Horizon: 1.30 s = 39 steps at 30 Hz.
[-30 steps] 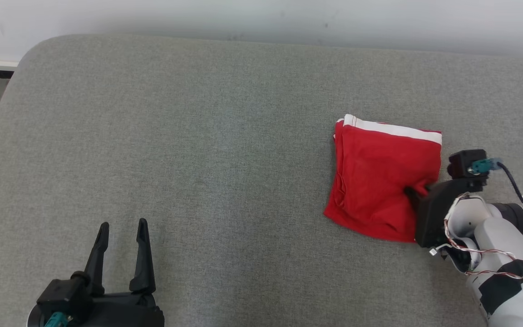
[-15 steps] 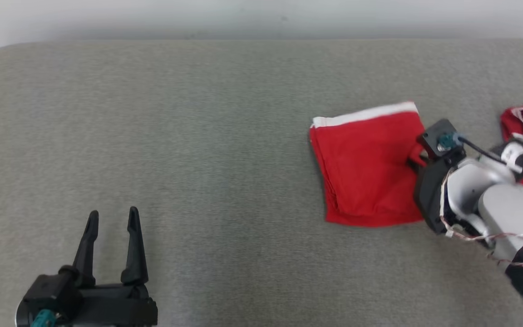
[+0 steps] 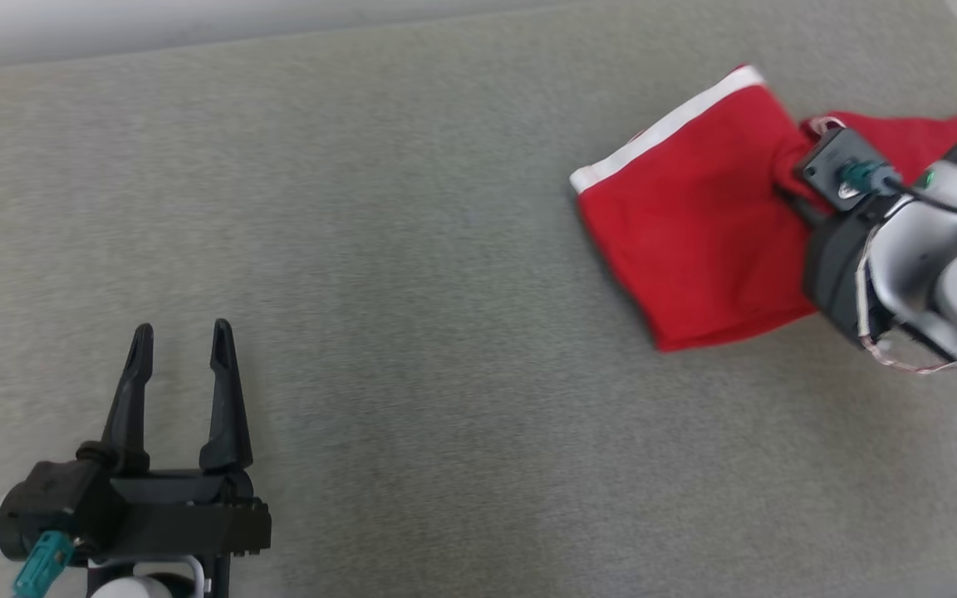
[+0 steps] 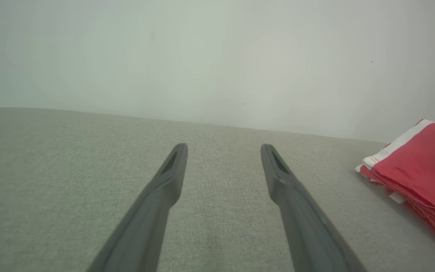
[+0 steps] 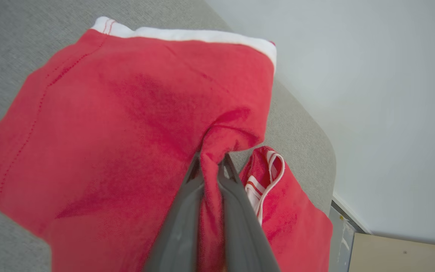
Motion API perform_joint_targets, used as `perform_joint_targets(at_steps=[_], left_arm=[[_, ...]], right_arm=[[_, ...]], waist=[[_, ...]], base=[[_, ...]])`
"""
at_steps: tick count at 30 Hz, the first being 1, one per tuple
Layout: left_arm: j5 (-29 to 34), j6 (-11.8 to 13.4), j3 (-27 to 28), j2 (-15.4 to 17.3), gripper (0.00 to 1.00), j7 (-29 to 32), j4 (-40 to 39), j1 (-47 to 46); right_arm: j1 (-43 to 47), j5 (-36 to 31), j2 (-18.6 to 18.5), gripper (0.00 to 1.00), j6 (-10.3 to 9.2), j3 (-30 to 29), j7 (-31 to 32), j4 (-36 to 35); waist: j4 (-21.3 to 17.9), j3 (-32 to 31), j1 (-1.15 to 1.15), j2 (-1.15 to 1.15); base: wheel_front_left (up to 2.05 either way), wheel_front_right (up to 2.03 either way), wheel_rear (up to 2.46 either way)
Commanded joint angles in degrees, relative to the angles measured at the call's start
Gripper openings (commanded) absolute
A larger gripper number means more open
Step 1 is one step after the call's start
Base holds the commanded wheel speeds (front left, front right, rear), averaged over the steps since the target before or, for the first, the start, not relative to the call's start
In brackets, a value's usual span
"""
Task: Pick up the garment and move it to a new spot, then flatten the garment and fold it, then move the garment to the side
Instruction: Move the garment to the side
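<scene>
At two o'clock on the grey upholstered surface (image 3: pixel 362 249) lay the folded red garment (image 3: pixel 694 216), white band along its far edge. My right gripper (image 5: pixel 210 160) pinched a bunched ridge of its cloth. My left gripper (image 3: pixel 181 330) sat spread and empty at seven o'clock. The fabric looked light, soft and limp. I judged a grip through all layers would keep the fold from sagging.
</scene>
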Motion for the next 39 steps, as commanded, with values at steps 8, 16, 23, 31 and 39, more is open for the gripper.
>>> perform_joint_targets(at_steps=[8, 16, 23, 31, 39], left_arm=[[2.40, -1.57, 0.33, 0.08, 1.00, -0.02, -0.68, -3.23], [4.51, -3.09, 0.27, 0.08, 1.00, -0.02, -1.51, -5.48], [5.40, -3.99, 1.22, 0.61, 1.00, -0.02, -1.39, -7.02], [5.99, -4.45, 0.93, 0.39, 1.00, -0.03, -0.63, -6.75], [4.63, -4.41, 2.05, 0.19, 1.00, -0.03, 0.44, -4.56]], right_arm=[[-3.29, -1.51, -4.00, 0.00, -0.18, -1.52, -4.16, 5.12], [-3.16, -5.59, -5.07, 0.00, -0.18, -8.94, -7.86, 14.32], [-2.38, -11.43, -2.60, 0.00, -0.18, -18.66, -10.55, 22.06], [0.53, -18.67, 2.18, 1.00, -0.19, -30.80, -11.92, 29.91], [5.18, -21.46, 7.77, 1.00, -0.18, -38.70, -19.02, 26.38]], waist=[[-5.60, 6.45, -0.01, -0.01], [-4.91, 10.02, -0.01, -0.01], [-4.20, 12.24, -0.01, -0.01], [-3.13, 10.87, -0.01, -0.01], [-2.34, 5.01, -0.01, -0.01]], base=[[0.00, 0.00, 0.00], [0.00, 0.00, 0.00], [0.00, 0.00, 0.00], [0.00, 0.00, 0.00], [0.00, 0.00, 0.00]])
